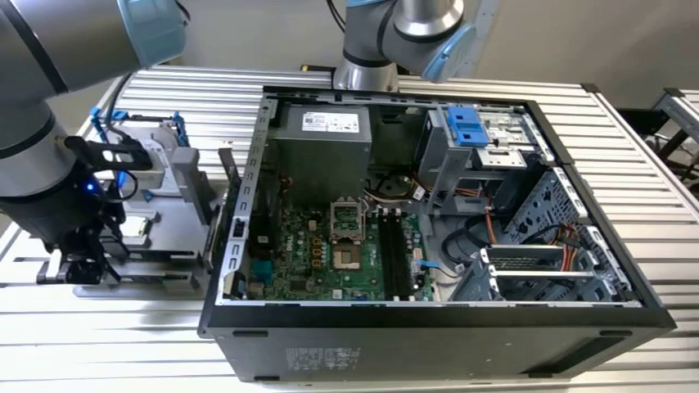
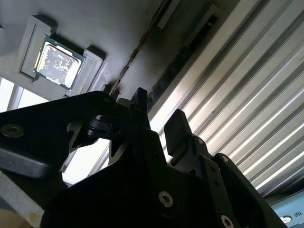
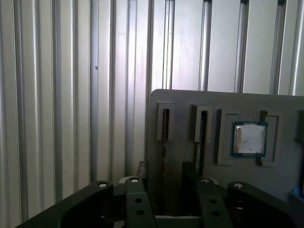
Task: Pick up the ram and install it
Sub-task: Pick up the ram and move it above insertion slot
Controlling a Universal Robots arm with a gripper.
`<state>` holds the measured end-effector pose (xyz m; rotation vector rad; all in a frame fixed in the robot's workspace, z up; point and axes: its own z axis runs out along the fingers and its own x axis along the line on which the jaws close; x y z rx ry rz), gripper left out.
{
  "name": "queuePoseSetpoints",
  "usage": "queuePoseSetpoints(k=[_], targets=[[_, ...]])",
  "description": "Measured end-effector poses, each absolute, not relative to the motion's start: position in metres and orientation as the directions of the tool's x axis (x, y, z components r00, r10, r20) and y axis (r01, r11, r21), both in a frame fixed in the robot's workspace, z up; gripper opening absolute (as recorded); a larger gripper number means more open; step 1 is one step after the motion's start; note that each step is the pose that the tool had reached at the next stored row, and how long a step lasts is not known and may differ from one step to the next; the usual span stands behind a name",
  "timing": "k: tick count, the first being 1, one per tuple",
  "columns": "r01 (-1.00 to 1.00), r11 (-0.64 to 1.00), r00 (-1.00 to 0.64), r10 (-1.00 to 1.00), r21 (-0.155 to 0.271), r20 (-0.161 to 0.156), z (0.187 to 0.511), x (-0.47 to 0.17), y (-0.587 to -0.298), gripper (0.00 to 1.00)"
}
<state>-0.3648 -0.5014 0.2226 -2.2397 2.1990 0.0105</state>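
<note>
First wrist view, tool (image 3: 164, 175) wide open at holder (image 3: 185, 102) edge, ram (image 3: 164, 142) apparently slotted there, table (image 3: 71, 95) alongside.

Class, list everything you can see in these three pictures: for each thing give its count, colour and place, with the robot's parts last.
table: one, ribbed silver, under everything
computer case: one, black, open, on the table
motherboard: one, green, inside the case
drive caddy: one, blue, inside the case
hard drive: one, silver, blue frame, beside the case on the exterior view's left
holder: one, grey, slotted, on the table
ram: two, dark, edge-on in holder slots
chip: one, silver, square, in a holder recess
arm: one, grey
gripper: one, black, jaws open, by the rams' slots
</note>
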Motion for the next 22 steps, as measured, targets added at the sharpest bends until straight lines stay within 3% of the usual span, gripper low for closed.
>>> queuePoseSetpoints(k=[22], targets=[[-1.000,0.004,-0.004,-1.000,0.003,-0.007,0.203,-0.365,-0.498,1.00]])
